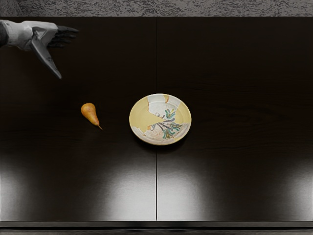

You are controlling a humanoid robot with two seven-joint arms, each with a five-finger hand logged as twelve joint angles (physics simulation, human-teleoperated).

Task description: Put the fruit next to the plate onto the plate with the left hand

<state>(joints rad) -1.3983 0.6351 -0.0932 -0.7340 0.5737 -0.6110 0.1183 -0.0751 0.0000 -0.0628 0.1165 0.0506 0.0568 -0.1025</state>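
Note:
A small orange-brown pear [89, 113] lies on the dark table, its stem pointing down and to the right. To its right, a short gap away, sits a yellow and white plate [142, 115] with a painted sprig; nothing lies on it. My left hand [51, 46] comes in from the upper left corner, well above and to the left of the pear. Its fingers are spread and hold nothing. The right arm does not show.
The dark glossy table [234, 166] fills the view, with a seam running down its middle. A grey textured wall [171, 7] lies beyond the far edge.

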